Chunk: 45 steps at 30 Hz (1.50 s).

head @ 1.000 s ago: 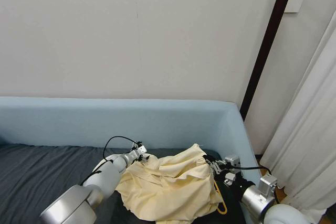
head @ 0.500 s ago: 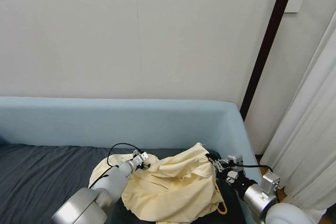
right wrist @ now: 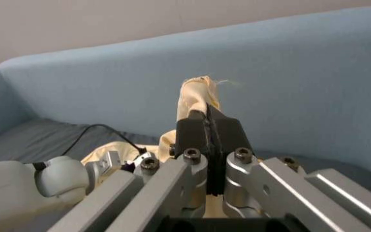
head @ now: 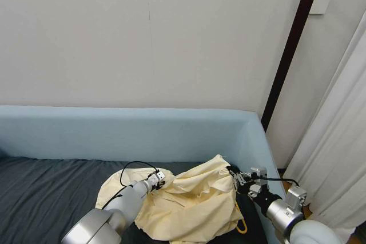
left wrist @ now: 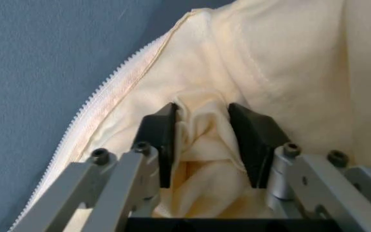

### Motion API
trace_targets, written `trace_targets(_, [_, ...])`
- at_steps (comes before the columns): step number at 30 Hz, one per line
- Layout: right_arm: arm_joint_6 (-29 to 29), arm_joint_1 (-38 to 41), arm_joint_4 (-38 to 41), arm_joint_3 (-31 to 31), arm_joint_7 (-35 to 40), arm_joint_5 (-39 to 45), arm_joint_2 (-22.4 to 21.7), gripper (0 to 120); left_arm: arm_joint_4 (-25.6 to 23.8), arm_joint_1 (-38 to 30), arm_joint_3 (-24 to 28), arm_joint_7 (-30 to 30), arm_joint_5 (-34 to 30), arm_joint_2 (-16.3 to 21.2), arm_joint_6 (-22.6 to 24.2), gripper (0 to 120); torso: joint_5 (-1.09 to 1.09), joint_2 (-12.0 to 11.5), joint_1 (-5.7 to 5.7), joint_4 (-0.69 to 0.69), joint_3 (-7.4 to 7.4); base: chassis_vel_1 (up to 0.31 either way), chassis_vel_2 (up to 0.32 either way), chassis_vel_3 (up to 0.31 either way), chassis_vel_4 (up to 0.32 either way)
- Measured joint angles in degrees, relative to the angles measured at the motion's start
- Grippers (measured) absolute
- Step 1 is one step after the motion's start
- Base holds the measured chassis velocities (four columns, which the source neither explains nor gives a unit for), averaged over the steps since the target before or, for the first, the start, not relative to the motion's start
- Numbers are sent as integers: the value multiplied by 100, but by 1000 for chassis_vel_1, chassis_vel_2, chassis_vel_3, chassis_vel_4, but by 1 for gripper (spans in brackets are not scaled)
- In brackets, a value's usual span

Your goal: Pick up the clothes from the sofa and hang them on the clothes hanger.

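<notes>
Head view: the cream garment point(head: 189, 207) lay heaped on the sofa point(head: 171, 132), with the left gripper point(head: 157, 180) and right gripper point(head: 235, 180) at opposite edges. Left wrist view: fingers point(left wrist: 160, 140) pinched a loose fold that might slip. Right wrist view: fingers point(right wrist: 227, 130) clamped only a thin tip.

Left gripper point(head: 159, 180), right gripper point(head: 234, 179) pinching opposite sides of cream garment point(head: 194, 205) on sofa point(head: 171, 135).

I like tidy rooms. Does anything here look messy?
Yes: the cream zippered garment lies crumpled in a heap on the blue sofa, pinched by the left pincer and the right pincer.
</notes>
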Motion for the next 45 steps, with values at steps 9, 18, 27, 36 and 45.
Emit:
trace_targets(9, [25,10,-77,-33,6,-74,56,0,-365,103,-36,-153,-122,272,-9,1,1,0,0,5,2,0,0,0,0])
trace_targets(18, [45,298,-360,-237,29,-190,127,0,-1548,324,-31,-527,-871,754,-255,0,0,-1,0,2,2,0,0,0,0])
trace_targets(27, [22,709,-732,-351,123,-128,47,0,-3724,866,49,-941,-2007,1986,-852,0,-1,-1,1,-1,1,0,0,0,0])
trace_targets(36, [-76,727,-384,-430,108,-119,-90,0,-6690,2578,-617,-859,-2888,3905,-120,0,-1,-1,0,4,0,0,0,0,0])
trace_targets(45, [-199,261,459,14,-197,-101,-493,0,-9067,4211,-1577,-557,-3565,5289,94,0,-2,-1,0,3,0,0,0,0,0])
